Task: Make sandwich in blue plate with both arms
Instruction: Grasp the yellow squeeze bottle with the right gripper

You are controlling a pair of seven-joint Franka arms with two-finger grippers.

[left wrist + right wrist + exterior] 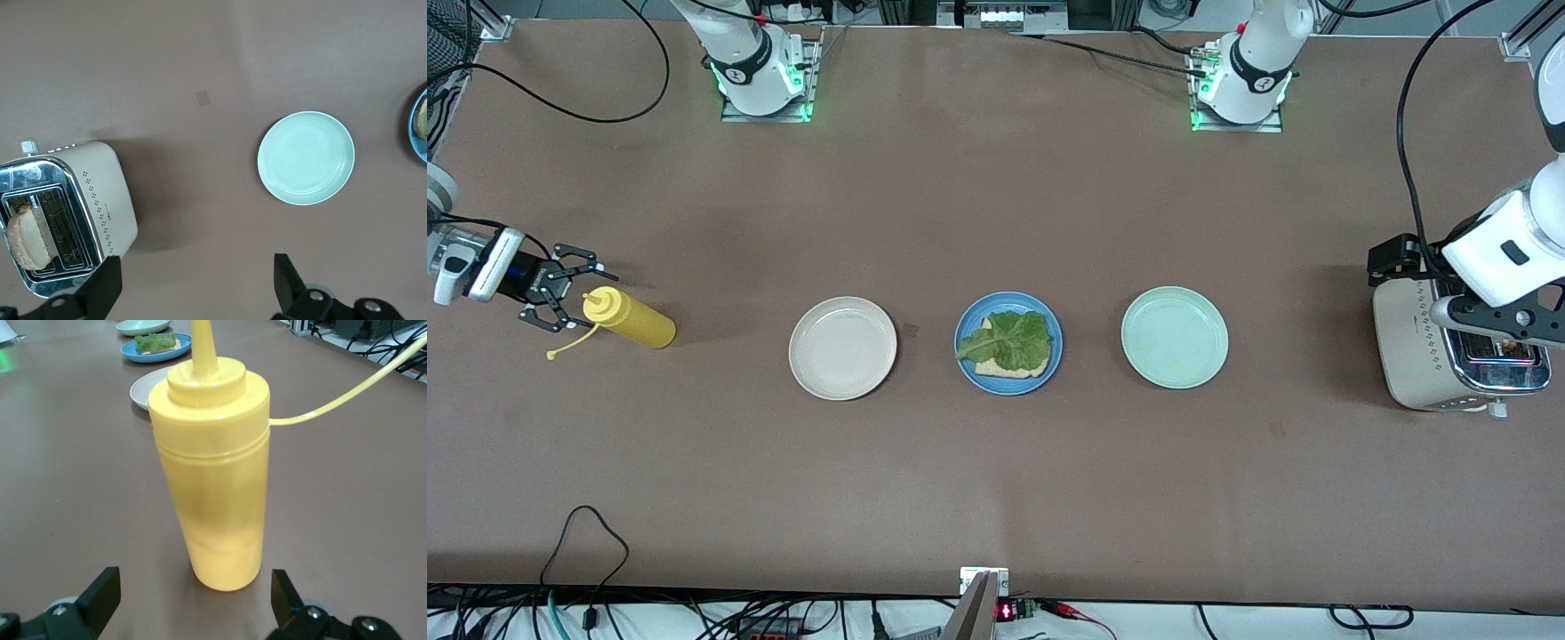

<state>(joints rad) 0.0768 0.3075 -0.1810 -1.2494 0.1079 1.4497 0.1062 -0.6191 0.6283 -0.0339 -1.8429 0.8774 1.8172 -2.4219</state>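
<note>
The blue plate (1049, 356) sits mid-table and holds one toast slice (1014, 367) with a green lettuce leaf (1009, 338) on top. A second toast slice (27, 239) stands in a slot of the toaster (1414, 347) at the left arm's end. My left gripper (197, 288) is open and empty, up over the toaster's edge (1485, 318). My right gripper (560, 289) is open and empty, low at the right arm's end. In the right wrist view it (193, 607) faces a yellow squeeze bottle (212, 473), with the jaws apart from it.
A cream-white plate (842, 348) lies beside the blue plate toward the right arm's end. A mint-green plate (1175, 337) lies toward the left arm's end. The yellow bottle (630, 318) stands upright with its cap (552, 356) hanging on a tether.
</note>
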